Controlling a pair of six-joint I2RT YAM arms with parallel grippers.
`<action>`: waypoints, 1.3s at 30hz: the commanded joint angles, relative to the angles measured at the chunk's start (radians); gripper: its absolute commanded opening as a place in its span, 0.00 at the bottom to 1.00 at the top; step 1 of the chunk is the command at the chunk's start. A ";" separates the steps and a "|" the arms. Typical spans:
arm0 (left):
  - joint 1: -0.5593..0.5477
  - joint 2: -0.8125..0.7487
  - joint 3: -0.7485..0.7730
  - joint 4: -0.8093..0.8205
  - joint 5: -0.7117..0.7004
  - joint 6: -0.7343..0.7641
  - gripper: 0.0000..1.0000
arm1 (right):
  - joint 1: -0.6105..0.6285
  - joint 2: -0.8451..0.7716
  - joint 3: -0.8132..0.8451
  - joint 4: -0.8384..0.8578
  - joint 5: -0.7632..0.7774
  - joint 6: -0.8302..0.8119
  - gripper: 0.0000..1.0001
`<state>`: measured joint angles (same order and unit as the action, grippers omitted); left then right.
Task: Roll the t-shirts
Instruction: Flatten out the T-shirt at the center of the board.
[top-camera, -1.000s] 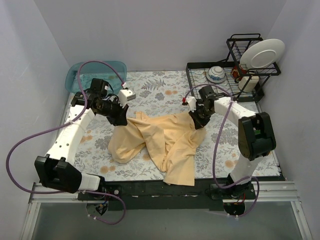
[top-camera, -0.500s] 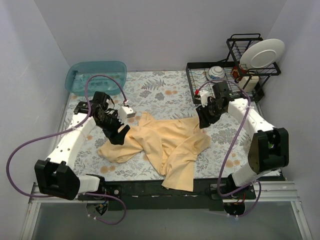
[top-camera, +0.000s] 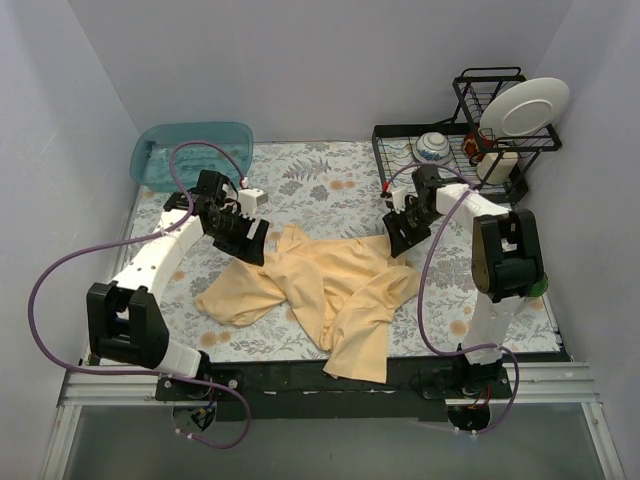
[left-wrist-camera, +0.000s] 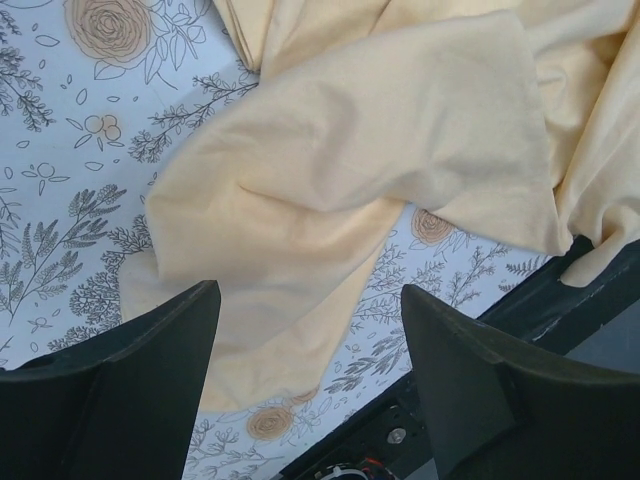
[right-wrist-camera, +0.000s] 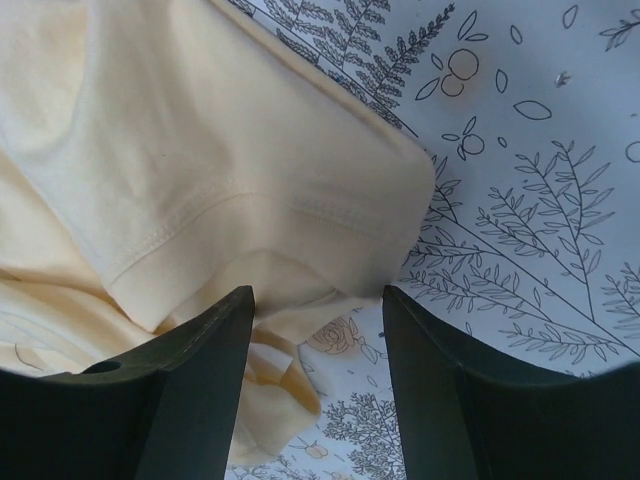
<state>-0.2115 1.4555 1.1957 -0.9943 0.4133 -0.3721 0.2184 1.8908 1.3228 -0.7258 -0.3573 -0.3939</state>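
Top external cam shows one yellow t-shirt (top-camera: 335, 290) lying all crumpled in the middle of the flowery table cover (top-camera: 320, 180). It is spread out flat-ish w/ lots of folds, not rolled up. One lumpy part sticks out to the left, one long part hangs down toward the near edge, and one corner points up to the right. The left gripper (top-camera: 250, 243) sits at the shirt's upper left edge, and the right gripper (top-camera: 398, 240) sits at its upper right corner. From up top it's hard to say if the tips touch the cloth, maybe just barely. Left wrist cam: the left gripper (left-wrist-camera: 308, 295) has its two dark jaws wide apart w/ nothing pinched btwn them. The t-shirt (left-wrist-camera: 380, 150) lies loose on the table below, filling most of the pic. Right wrist cam: the right gripper (right-wrist-camera: 318, 295) has its jaws open too, a bit less wide, and holds nothing. A stitched hem of the t-shirt (right-wrist-camera: 200, 150) shows in the gap, lying on the flowers. At the back left is a blue tub (top-camera: 190, 150). At the back right is a black dish rack (top-camera: 385, 150) w/ a white plate (top-camera: 523, 107) standing in it and a small bowl (top-camera: 433, 148).
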 joint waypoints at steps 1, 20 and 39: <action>0.003 -0.072 0.027 0.039 -0.025 -0.070 0.73 | 0.013 0.036 0.042 0.040 0.015 -0.037 0.63; 0.008 -0.113 0.076 0.146 -0.215 0.033 0.74 | 0.174 -0.183 0.375 -0.030 -0.126 -0.372 0.01; 0.014 -0.135 -0.025 0.191 -0.139 -0.065 0.76 | 0.247 -0.248 0.188 -0.202 -0.226 -0.228 0.52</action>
<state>-0.2062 1.3689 1.2152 -0.8291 0.2462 -0.3851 0.5064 1.5124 1.3865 -1.1000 -0.5491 -0.8688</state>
